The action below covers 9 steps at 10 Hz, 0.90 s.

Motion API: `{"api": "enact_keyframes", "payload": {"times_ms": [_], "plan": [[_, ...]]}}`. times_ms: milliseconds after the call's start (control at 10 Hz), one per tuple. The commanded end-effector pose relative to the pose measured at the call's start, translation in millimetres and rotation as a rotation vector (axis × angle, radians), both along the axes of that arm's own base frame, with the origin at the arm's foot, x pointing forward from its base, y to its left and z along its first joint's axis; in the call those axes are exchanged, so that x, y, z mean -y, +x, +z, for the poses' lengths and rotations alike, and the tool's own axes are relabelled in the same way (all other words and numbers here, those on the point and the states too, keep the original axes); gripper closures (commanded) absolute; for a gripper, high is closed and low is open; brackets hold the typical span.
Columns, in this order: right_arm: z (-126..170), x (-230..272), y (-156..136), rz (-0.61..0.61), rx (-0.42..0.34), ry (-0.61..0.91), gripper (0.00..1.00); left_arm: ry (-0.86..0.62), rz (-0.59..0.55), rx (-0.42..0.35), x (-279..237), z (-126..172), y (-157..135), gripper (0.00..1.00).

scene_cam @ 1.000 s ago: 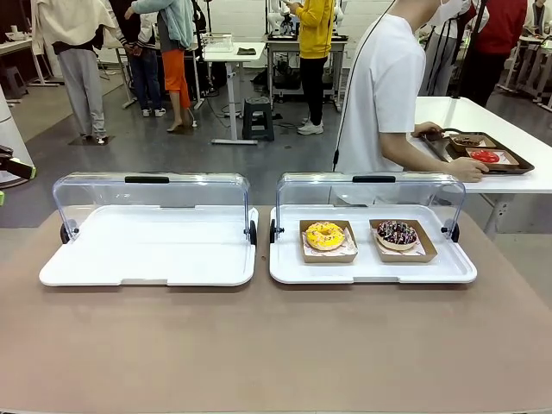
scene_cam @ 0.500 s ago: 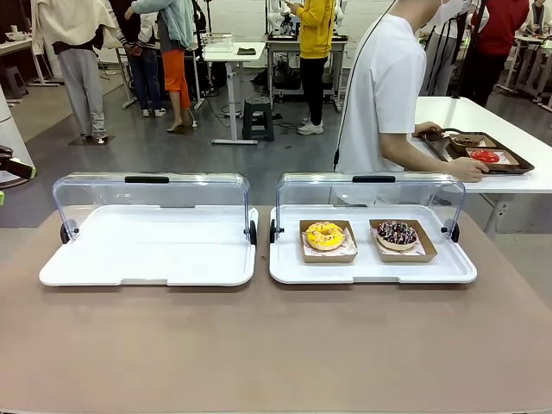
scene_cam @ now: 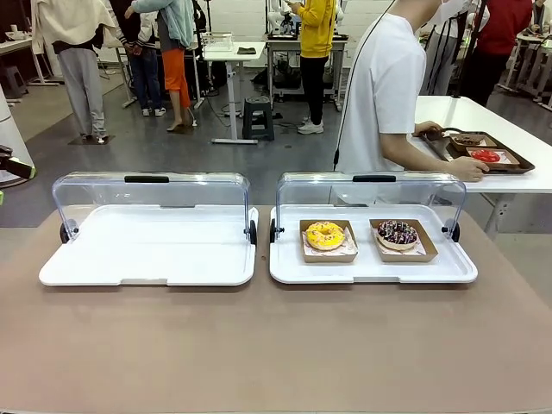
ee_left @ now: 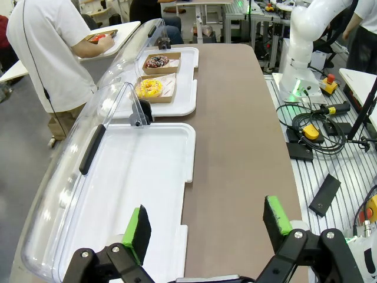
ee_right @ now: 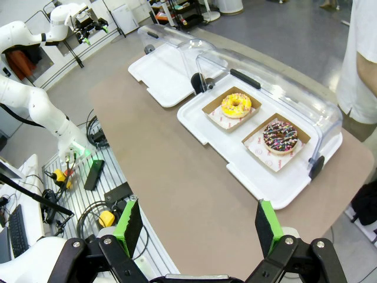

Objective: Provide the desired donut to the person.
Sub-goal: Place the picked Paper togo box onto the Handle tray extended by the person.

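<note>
Two donuts sit in brown card trays on the right white display tray [scene_cam: 293,267], whose clear lid is rolled back: a yellow-iced donut [scene_cam: 325,235] [ee_right: 236,105] [ee_left: 149,88] on the left and a chocolate sprinkled donut [scene_cam: 397,233] [ee_right: 279,136] [ee_left: 157,61] on the right. The person [scene_cam: 384,95] in a white shirt stands beyond the table, turned away, both hands on a brown tray [scene_cam: 479,151] on a side table. My left gripper [ee_left: 206,227] hangs open off to the left of the left tray. Open too is my right gripper [ee_right: 197,227], high above the table's right end.
The left white display tray [scene_cam: 151,250] [ee_left: 135,177] holds nothing, its lid rolled back. Bare brown tabletop [scene_cam: 276,345] runs along the near side. Cables and a yellow box lie on the floor rails [ee_left: 318,130]. Other people stand far behind.
</note>
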State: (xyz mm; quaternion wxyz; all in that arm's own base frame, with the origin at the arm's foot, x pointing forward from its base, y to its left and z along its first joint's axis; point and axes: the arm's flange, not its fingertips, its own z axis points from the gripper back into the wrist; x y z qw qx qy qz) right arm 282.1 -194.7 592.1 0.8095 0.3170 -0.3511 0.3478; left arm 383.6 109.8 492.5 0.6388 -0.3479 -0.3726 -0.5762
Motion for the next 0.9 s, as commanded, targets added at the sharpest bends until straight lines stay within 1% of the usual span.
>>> {"api": "enact_keyframes", "payload": {"times_ms": [0,800], "plan": [[0.1,-0.6,1.4,0.012,0.017,0.017,0.0,-0.009,-0.006,0.01,-1.9,-0.7,-1.3,0.0],[0.1,-0.6,1.4,0.012,0.017,0.017,0.0,-0.009,-0.006,0.01,-1.9,-0.7,-1.3,0.0]]}}
